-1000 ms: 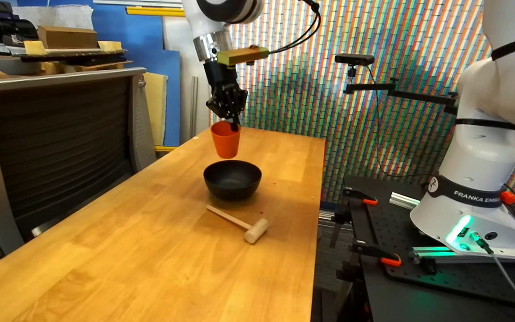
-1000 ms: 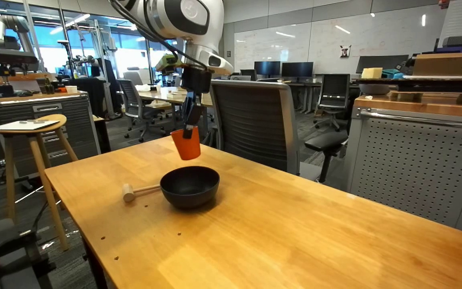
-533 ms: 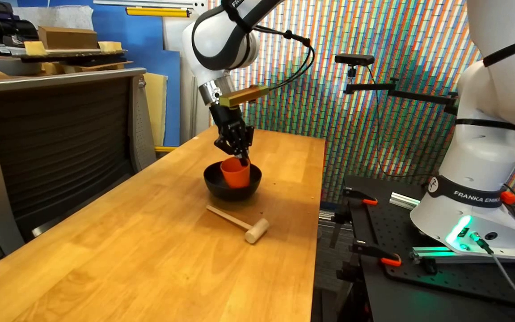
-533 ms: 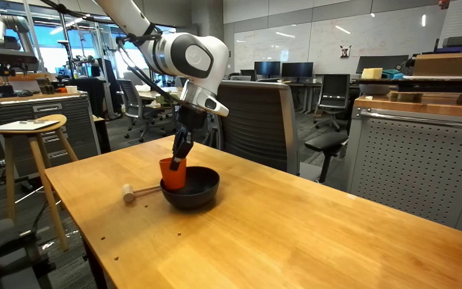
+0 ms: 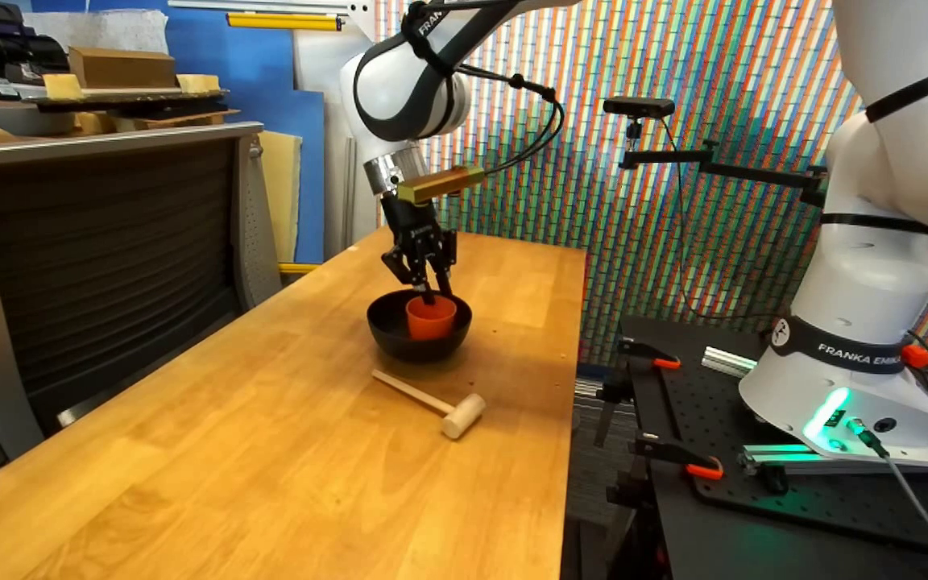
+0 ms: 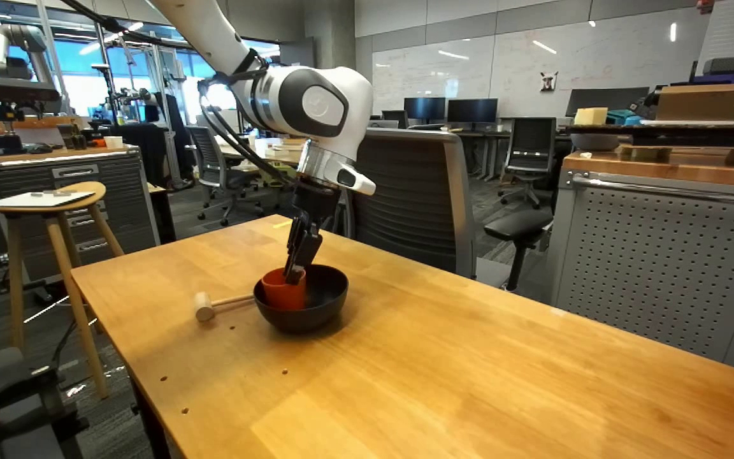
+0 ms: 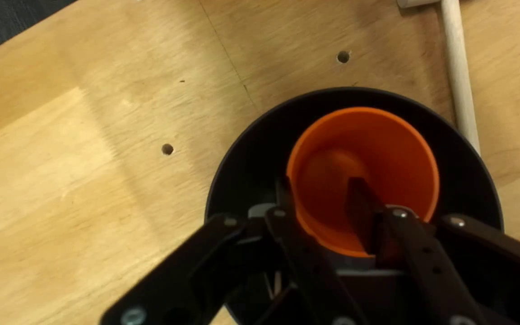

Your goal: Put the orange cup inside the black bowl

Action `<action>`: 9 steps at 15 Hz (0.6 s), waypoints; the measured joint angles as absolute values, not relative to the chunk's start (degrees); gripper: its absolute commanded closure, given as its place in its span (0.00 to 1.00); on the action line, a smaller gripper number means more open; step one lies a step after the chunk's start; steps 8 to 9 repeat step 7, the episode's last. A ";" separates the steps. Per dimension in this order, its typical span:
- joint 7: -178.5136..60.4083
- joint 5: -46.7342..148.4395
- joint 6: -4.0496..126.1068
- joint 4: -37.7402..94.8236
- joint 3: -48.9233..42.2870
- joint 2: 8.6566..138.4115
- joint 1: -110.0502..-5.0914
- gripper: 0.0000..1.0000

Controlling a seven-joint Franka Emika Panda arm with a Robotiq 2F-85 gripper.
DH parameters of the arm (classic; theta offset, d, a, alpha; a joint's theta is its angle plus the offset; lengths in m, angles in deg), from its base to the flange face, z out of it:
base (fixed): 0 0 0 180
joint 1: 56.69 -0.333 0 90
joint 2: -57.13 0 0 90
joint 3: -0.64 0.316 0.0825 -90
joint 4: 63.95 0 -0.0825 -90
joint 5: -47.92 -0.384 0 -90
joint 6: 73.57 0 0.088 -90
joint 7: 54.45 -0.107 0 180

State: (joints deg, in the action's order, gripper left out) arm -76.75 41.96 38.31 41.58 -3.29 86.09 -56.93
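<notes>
The orange cup [image 5: 430, 325] stands roughly upright inside the black bowl [image 5: 387, 332] on the table. In an exterior view the cup [image 6: 282, 294] sits toward one side of the bowl [image 6: 330, 305]. My gripper [image 5: 437, 293] is low over the cup, its fingers parted. In the wrist view the gripper [image 7: 319, 186] straddles the cup wall. One finger is inside the cup [image 7: 397, 149] with a gap to the wall; the other is outside, close to the rim, over the bowl [image 7: 248, 167]. The fingers hide part of the cup's near rim.
A light wooden mallet [image 5: 464, 416] lies close beside the bowl on the wooden table [image 5: 287, 475]. Its handle [image 7: 458, 67] reaches near the bowl rim in the wrist view. A dark office chair [image 6: 408, 204] stands against the table's edge.
The cup came down from above the bowl into it, held by the gripper. In the last half second the fingers parted, and the cup settled lower and more upright.
</notes>
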 measured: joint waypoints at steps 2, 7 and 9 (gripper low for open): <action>-76.04 42.44 38.42 42.10 -3.79 83.26 -56.81 0.15; -72.17 48.18 35.43 45.03 -3.84 70.53 -57.08 0.02; -72.17 48.18 35.43 45.03 -3.84 70.53 -57.08 0.02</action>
